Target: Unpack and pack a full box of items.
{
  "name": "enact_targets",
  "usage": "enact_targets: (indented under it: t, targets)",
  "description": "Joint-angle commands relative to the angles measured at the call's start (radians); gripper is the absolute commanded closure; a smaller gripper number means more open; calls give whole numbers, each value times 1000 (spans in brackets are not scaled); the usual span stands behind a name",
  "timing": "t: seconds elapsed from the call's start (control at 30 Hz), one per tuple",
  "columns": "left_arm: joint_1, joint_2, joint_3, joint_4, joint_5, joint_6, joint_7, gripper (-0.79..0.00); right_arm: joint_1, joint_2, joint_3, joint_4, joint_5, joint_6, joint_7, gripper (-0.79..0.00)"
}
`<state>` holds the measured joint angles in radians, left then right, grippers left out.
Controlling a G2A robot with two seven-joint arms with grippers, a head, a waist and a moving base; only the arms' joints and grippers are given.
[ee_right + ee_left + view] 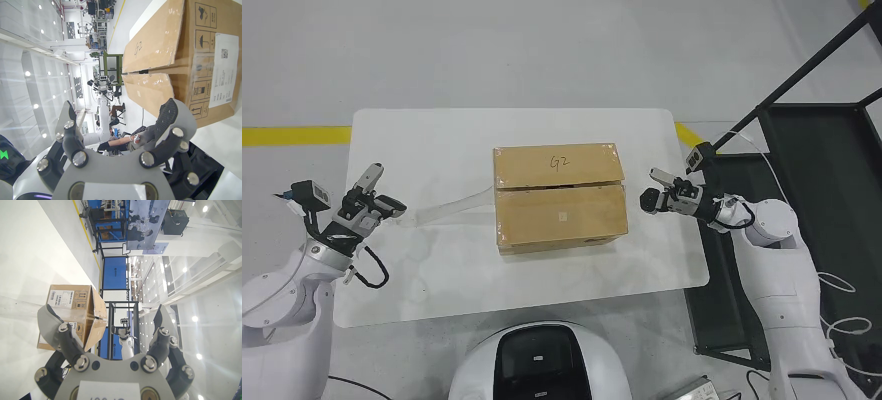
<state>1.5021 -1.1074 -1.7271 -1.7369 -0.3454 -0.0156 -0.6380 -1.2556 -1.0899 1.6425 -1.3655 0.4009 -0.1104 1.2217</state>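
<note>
A brown cardboard box [560, 199] stands in the middle of the white table [442, 270], its top flaps folded down with a narrow seam between them. A strip of clear tape [450, 207] trails from its left end toward the table's left side. My left gripper [377, 192] hovers at the table's left edge, open and empty, well apart from the box [75, 315]. My right gripper [650, 189] is open close to the box's right end [206, 72], holding nothing. The box's contents are hidden.
A dark metal frame and shelf [802, 140] stand just beyond the table's right edge, behind my right arm. Bare table surface lies in front of the box and behind it.
</note>
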Motion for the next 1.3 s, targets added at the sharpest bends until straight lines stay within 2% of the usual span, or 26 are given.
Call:
enact_targets:
  t: [0.0,0.37,0.53,0.9,1.27]
  targets:
    - [0,0,0,0,0,0,0,-785,0,0,0,0,0,0,0,-785]
    - [0,0,0,0,0,0,0,-785,0,0,0,0,0,0,0,-785]
    - [0,0,0,0,0,0,0,-785,17,2,-33,10,-44,-78,11,-785]
    - [0,0,0,0,0,0,0,-785,186,-6,-142,290,-59,-293,56,-785]
    - [0,0,0,0,0,0,0,-785,295,-29,-249,461,29,-366,122,-785]
